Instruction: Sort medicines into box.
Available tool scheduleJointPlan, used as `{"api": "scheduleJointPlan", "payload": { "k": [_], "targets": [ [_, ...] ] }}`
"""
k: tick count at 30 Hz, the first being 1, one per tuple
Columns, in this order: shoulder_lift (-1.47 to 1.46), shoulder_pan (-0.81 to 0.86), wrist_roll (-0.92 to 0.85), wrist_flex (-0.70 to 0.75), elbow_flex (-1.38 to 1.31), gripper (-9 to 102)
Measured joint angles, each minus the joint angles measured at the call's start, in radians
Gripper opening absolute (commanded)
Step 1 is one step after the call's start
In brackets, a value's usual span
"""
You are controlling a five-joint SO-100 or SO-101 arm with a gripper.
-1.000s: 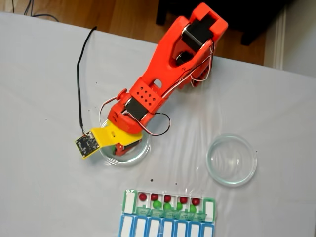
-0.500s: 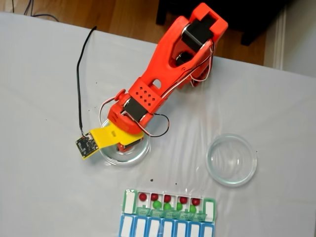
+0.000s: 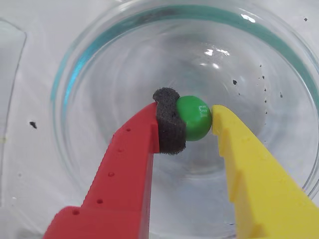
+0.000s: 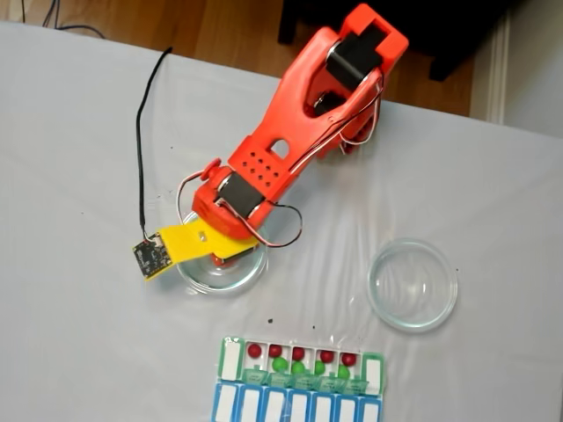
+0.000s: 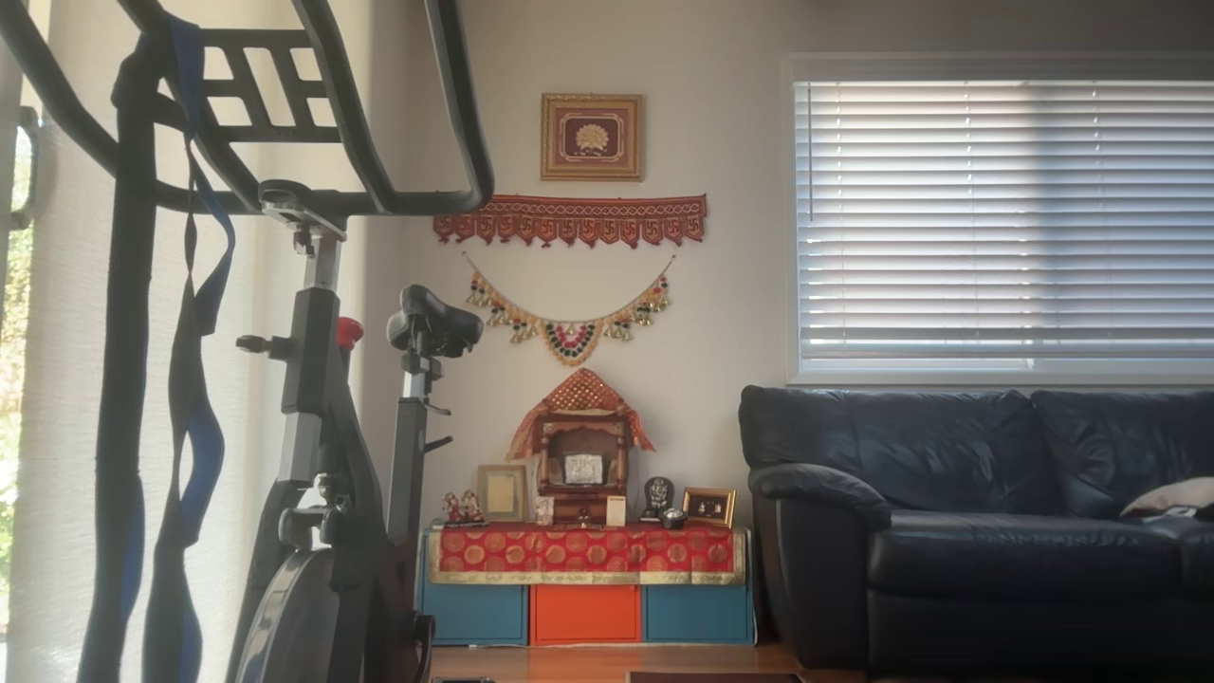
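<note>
In the wrist view my gripper [image 3: 192, 122] is shut on a bright green pill [image 3: 196, 117]. The pill is pinched between the black foam pad [image 3: 169, 122] on the red finger and the yellow finger [image 3: 239, 154], over the floor of a clear glass dish [image 3: 99, 59]. In the fixed view the orange arm [image 4: 290, 132] reaches down over the left dish [image 4: 242, 274]. The box [image 4: 230, 359] lies at the bottom edge, with several dark red pills [image 4: 255, 350] and several green pills [image 4: 280, 363] in its green row.
A second glass dish [image 4: 412, 283] stands to the right of the arm, with nothing in it. A black cable [image 4: 141, 132] runs from the wrist camera board [image 4: 151, 255] toward the table's far edge. Dark specks dot the white cloth.
In the fixed view the wrist has shifted slightly up and to the left over the left dish. Less of the red finger shows inside the dish than before.
</note>
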Motion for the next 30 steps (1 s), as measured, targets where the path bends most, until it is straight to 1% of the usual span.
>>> {"api": "scheduleJointPlan", "payload": {
  "k": [2, 5, 12, 15, 18, 22, 25, 27, 30],
  "targets": [
    [0.015, -0.009, 0.021, 0.008, -0.012, 1],
    [0.023, -0.021, 0.063, 0.057, -0.071, 1],
    [0.023, -0.058, 0.209, 0.206, -0.267, 1],
    [0.020, -0.080, 0.253, 0.213, -0.307, 1],
    [-0.044, -0.112, 0.304, 0.261, -0.391, 1],
    [-0.176, -0.160, 0.382, 0.382, -0.560, 1],
    [-0.252, -0.195, 0.428, 0.434, -0.646, 1],
    [-0.272, -0.213, 0.446, 0.433, -0.655, 1],
    [-0.273, -0.244, 0.460, 0.387, -0.647, 1]
  ]
}}
